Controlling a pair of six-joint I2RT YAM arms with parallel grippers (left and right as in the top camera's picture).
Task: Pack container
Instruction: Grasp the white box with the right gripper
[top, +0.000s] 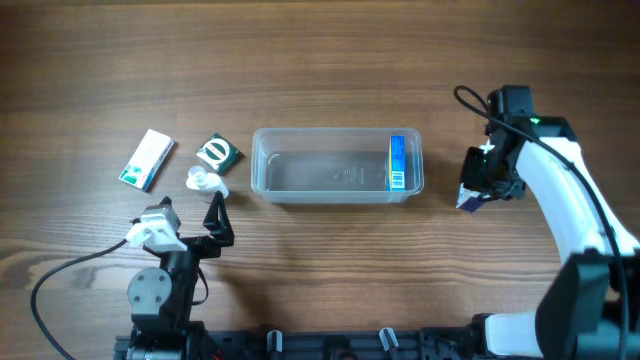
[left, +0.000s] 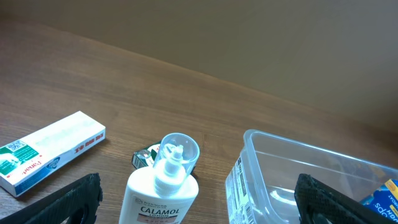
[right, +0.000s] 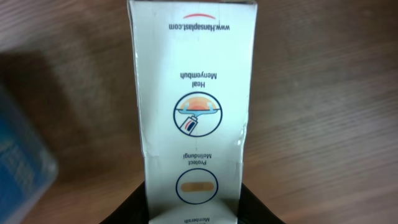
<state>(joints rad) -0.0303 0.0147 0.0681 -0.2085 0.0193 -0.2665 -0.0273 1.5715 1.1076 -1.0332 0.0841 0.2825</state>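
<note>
The clear plastic container (top: 320, 170) stands mid-table, with a blue box (top: 398, 163) on edge at its right end. My right gripper (top: 480, 188) is just right of the container. It is shut on a white Hansaplast plaster box (right: 193, 106), held between the fingers (right: 193, 214) above the wood. My left gripper (top: 215, 215) is open and empty, front-left of the container. In the left wrist view its fingers (left: 198, 190) straddle a white Calamol lotion bottle (left: 163, 190) standing on the table, with the container's left end (left: 267, 180) to the right.
A white carton (top: 147, 159) lies at the far left and shows in the left wrist view (left: 50, 151). A small green box (top: 217, 152) sits behind the bottle (top: 205, 182). A blurred blue shape (right: 22, 162) is at the left of the right wrist view.
</note>
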